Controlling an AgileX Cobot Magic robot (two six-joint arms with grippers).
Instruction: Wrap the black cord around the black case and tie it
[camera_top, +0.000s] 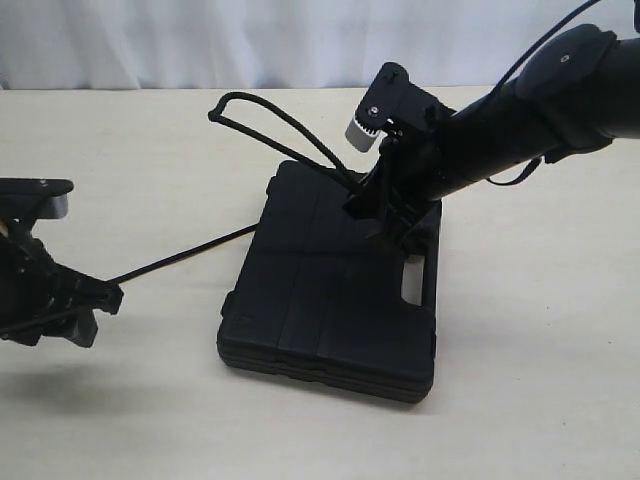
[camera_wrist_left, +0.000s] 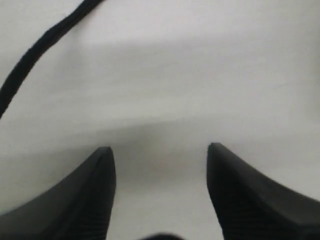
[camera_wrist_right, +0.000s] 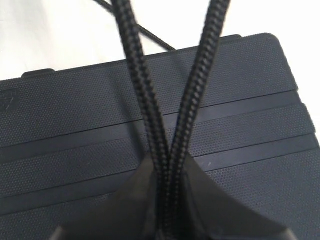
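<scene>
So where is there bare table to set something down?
Bare table lies right of the black case and along its near edge. Crowded: the right end effector pinches the black cord atop the case; cord crosses the left side.

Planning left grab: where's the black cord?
Exterior view: the black cord is pinched in the right gripper over the case; one stretch trails left toward the left gripper.

surface: cream tabletop (camera_top: 150, 420) | backdrop: white curtain (camera_top: 200, 40) | light: soft, even
</scene>
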